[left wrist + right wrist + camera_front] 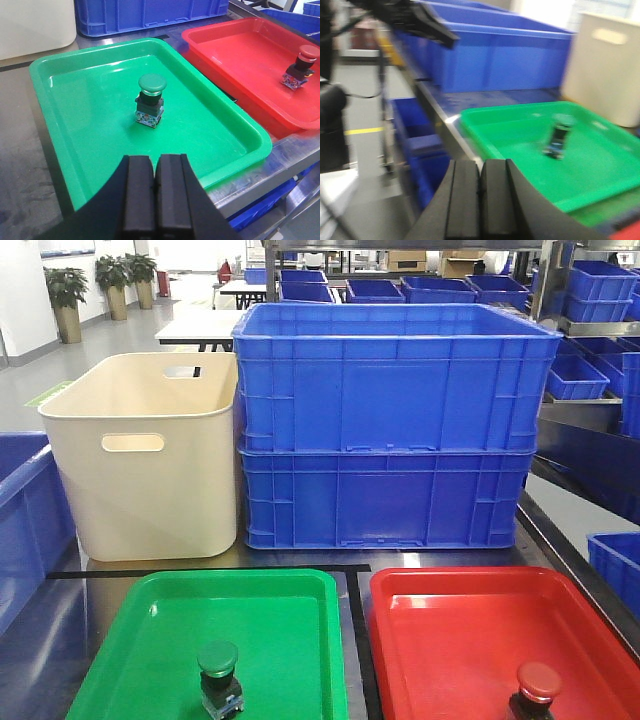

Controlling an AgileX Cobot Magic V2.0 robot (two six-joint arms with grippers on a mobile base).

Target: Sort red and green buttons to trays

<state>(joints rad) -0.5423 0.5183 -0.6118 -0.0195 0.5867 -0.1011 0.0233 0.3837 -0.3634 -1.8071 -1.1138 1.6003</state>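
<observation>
Red button [301, 66] outside right-wrist view.

Glossy smooth plastic green tray [75, 165] and red tray [240, 55] rest on a dull, scuffed metal table [20, 150].

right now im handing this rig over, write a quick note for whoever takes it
Left claw: shut, empty, hanging above the near rim of the green tray.
Right claw: shut, empty, off the right end of the green tray; its view is blurred.
Green button: upright in the green tray.
Red button: upright in the red tray.
Done: both buttons sit in matching trays.
Left: nothing to sort that I can see.
</observation>
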